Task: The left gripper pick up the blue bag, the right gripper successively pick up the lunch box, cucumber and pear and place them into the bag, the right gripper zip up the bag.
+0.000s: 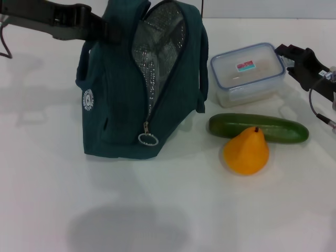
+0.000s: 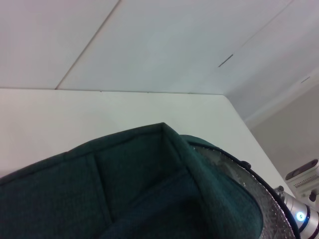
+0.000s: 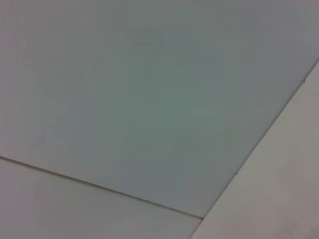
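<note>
Left end effector (image 1: 107, 29) reaches in from the left at the top rear of the blue bag (image 1: 115, 105); its tips are hidden behind the fabric, so I cannot tell if it is clamped on the bag or not. The bag stands upright on the white bench (image 1: 168, 210), its zip open and the silver lining showing, with the ring zip pull (image 1: 148, 138) hanging low at the front. It is soft cloth and will sag, so I judge the top edge or a loop handle is the place to hold it.

Right of the bag sits the lunch box (image 1: 248, 73), apart from it. It looks stiff, light and smooth; I would take it across its short sides. In front of it lies the cucumber (image 1: 258, 128), and the pear (image 1: 246, 152) stands touching the cucumber's front side. Both are firm and rounded, so they can roll or slip.

The right end effector (image 1: 286, 52) is just beside the lunch box's right corner; its tips are apart.
</note>
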### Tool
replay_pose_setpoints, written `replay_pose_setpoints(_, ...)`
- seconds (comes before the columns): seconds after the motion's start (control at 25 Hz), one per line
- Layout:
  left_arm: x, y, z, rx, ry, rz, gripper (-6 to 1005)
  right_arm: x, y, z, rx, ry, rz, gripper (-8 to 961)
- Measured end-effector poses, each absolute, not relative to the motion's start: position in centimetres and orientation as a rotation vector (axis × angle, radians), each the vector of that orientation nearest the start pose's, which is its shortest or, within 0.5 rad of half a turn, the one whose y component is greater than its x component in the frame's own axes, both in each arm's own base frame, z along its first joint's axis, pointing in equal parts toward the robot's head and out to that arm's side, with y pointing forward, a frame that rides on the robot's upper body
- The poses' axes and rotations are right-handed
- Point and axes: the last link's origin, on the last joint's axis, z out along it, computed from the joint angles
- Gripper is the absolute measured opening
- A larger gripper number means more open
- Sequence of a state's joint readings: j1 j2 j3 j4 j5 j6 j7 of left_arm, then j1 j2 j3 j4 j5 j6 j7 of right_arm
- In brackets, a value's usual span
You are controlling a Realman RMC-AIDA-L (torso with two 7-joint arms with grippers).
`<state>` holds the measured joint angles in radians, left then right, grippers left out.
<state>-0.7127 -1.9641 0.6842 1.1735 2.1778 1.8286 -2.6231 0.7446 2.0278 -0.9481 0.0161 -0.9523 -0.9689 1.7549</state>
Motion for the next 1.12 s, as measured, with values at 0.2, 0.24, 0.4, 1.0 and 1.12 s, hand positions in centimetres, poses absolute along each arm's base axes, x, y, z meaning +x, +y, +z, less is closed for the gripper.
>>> replay_pose_setpoints(0.2,-17.7,37.3,11.4,-2.532,-1.513,-0.451,41,27.4,40.2,-4.0,-1.582,1.820,1.239,271)
replay_pose_setpoints(0.24,-17.7,37.3,11.4,-2.532,-1.513,-0.451,41,27.4,40.2,-4.1,-1.583,1.819,1.236,247)
replay_pose_setpoints(0.4,-18.0,37.2,11.5,-2.531,-1.510,-0.451,41,27.4,40.2,-4.1,-1.596,1.807,1.229,170)
replay_pose_setpoints(1.0,-17.7,37.1,11.2,-2.545,-1.509,-0.474,42,27.6,39.0,-3.4,-1.665,1.699,1.297,97)
replay_pose_setpoints(1.12,-17.9,37.1,10.8,-2.543,-1.535,-0.479,42,27.7,38.6,-2.7,-1.657,1.671,1.348,94)
